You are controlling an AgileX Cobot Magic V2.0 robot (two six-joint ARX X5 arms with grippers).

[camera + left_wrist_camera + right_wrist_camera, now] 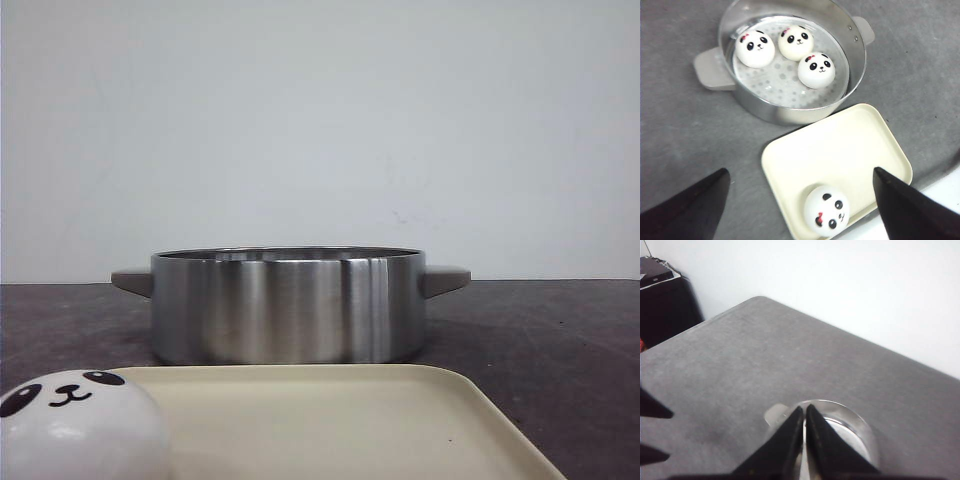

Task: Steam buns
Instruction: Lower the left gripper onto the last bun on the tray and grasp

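L gripper [800, 200] hangs high, fingers wide apart, nothing between them. Last bun [826, 210] sits right under it, a bit toward the R finger [905, 210], on the near corner of the cream tray [840, 145]; rest of tray bare.

R gripper [805, 440]: fingers pressed together, holding nothing, parked back from the steamer pot [850, 432].

Risks, my read:
- bun is glossy + domed, so pads could skid off if the close lands too high on the dome. Needs a low, centred grip.
- bun is at the tray's edge, close to the table edge. A nudge on the way down could roll it off the tray.
- tray is light, and a finger catching its lip could shove it into the pot.

Beyond the tray, touching or nearly: steel steamer pot [790, 107], two grey handles, perforated plate inside. 3 buns [786, 50] in it, clustered toward the far side, near side of the plate free for the 4th. No lid seen.
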